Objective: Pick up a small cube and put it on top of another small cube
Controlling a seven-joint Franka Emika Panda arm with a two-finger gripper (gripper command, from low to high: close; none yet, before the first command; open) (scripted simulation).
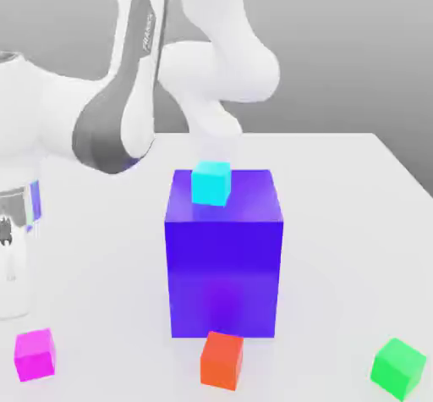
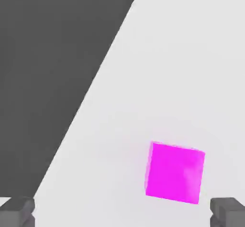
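The small cube [image 1: 35, 354], plain magenta-pink, lies on the white table [image 1: 338, 223] at the front of the exterior view's left. In the hand view the same small cube [image 2: 174, 173] rests on the table beneath my gripper [image 2: 122, 212]. My gripper is open. Its two dark fingertips [image 2: 19, 210] stand far apart with nothing between them, and they do not touch the cube. A cyan cube [image 1: 211, 183] sits on top of the big blue-violet block [image 1: 225, 252].
An orange-red cube [image 1: 222, 360] lies just in front of the big block. A green cube [image 1: 398, 366] is at the front of the exterior view's right. The white arm [image 1: 127, 112] arches behind the block. The table's edge [image 2: 91, 92] runs close to the magenta cube.
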